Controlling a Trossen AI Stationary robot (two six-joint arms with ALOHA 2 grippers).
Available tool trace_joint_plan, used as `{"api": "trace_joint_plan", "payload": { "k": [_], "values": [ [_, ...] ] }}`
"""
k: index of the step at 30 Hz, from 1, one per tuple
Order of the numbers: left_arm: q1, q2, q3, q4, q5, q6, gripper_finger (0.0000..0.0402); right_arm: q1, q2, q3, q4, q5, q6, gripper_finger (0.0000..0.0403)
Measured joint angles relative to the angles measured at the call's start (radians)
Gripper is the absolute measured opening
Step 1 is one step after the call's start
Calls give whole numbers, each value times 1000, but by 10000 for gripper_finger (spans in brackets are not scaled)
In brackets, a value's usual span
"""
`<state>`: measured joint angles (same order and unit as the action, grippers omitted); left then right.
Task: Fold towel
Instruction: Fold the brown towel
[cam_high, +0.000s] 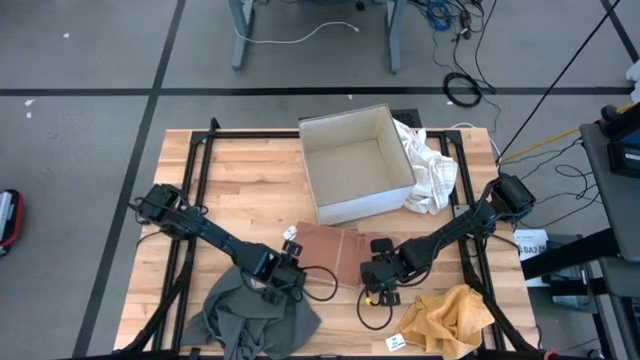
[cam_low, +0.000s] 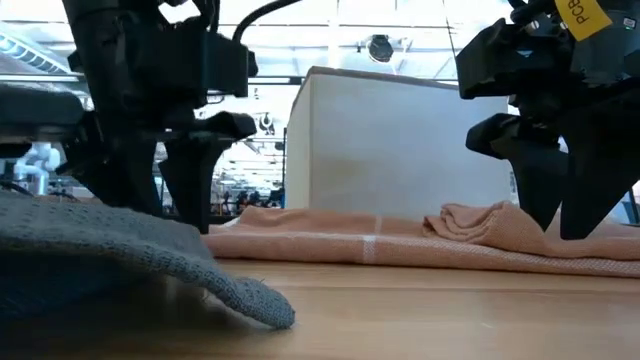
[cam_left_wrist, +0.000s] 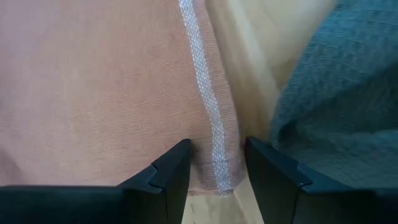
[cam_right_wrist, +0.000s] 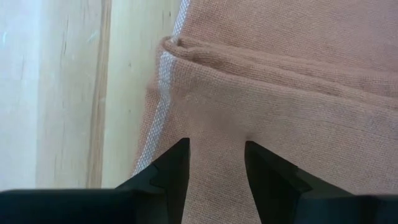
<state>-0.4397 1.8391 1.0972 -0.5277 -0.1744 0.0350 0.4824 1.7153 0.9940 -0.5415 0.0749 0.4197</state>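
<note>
The pink towel (cam_high: 326, 250) lies flat on the wooden bench (cam_high: 250, 180), in front of the white box (cam_high: 355, 163). The left tool (cam_high: 290, 268) sits at the towel's left edge, fingers apart around the edge with the pale stripe. The right tool (cam_high: 378, 270) sits at its right edge, fingers apart over a small fold. A grey cloth (cam_high: 250, 315) lies nearby, just beside the left tool. A yellow cloth (cam_high: 450, 318) lies near the right tool.

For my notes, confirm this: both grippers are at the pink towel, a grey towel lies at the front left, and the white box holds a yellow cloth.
Wrong on one point: the high view shows the white box empty; the yellow cloth lies on the table's front right. Both the left gripper and right gripper are at the pink towel, grey towel front left.
</note>
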Motion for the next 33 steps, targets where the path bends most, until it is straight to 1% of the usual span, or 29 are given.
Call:
{"api": "trace_joint_plan", "payload": {
  "k": [2,4,6,10,12,18,22,29,33],
  "values": [
    [0,1,0,-1,-21,0,147,0,0,0,0,3,3,141],
    [0,1,0,-2,-38,7,128,0,0,1,3,4,3,141],
    [0,1,0,-4,-69,27,101,0,0,1,3,4,4,141],
    [-8,1,0,-7,-112,80,32,0,0,1,19,4,1,141],
    [-10,0,0,-8,-140,97,13,0,0,1,29,4,-2,141],
    [-21,-6,0,1,-217,132,9,-1,0,1,48,4,-6,141],
    [-43,-7,0,40,-302,174,8,-4,5,1,60,4,-14,141],
    [-82,-8,0,196,-511,300,7,-18,24,2,79,3,-17,141],
    [-97,-8,0,337,-613,424,7,-23,37,1,102,1,-20,141]
  ]
}}
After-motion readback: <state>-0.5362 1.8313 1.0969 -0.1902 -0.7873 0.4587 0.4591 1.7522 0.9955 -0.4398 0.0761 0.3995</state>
